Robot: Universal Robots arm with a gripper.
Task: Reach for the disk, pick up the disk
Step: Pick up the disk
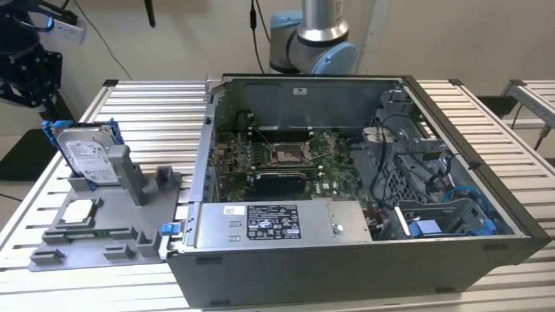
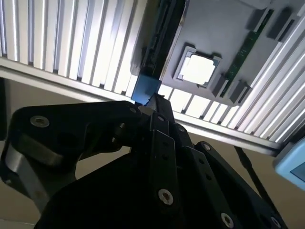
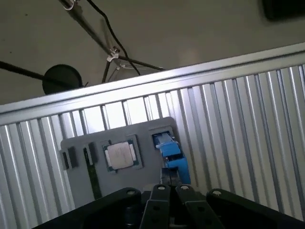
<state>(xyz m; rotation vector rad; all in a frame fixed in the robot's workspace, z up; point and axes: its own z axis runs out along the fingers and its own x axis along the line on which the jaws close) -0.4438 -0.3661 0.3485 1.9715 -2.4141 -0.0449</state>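
gripper (image 2: 153,101): we pick it up at the exterior view's far left, hanging over the table edge, just above the disk and close to it.
fingers (image 2: 159,138): drawn together in both wrist views, with nothing clamped between them.
disk (image 1: 85,155): there it is, standing on edge in a slot at the far end of the grey holder, its blue caddy framing it, touching nothing but that slot.
disk axis: the long axis runs up and down, leaning a touch. The white label faces us in the exterior view, and one short blue end points up toward the gripper. In the first wrist view we look down on that end, just past the fingertips.
grey holder (image 1: 130,224): flat on the slatted table (image 1: 156,110), just beside the case.
CPU chip (image 1: 78,211): lying flat in its pocket, nearer to us than the disk.
computer case (image 1: 347,276): open on the exterior view's right, and the arm's base (image 1: 312,39) rises behind it.
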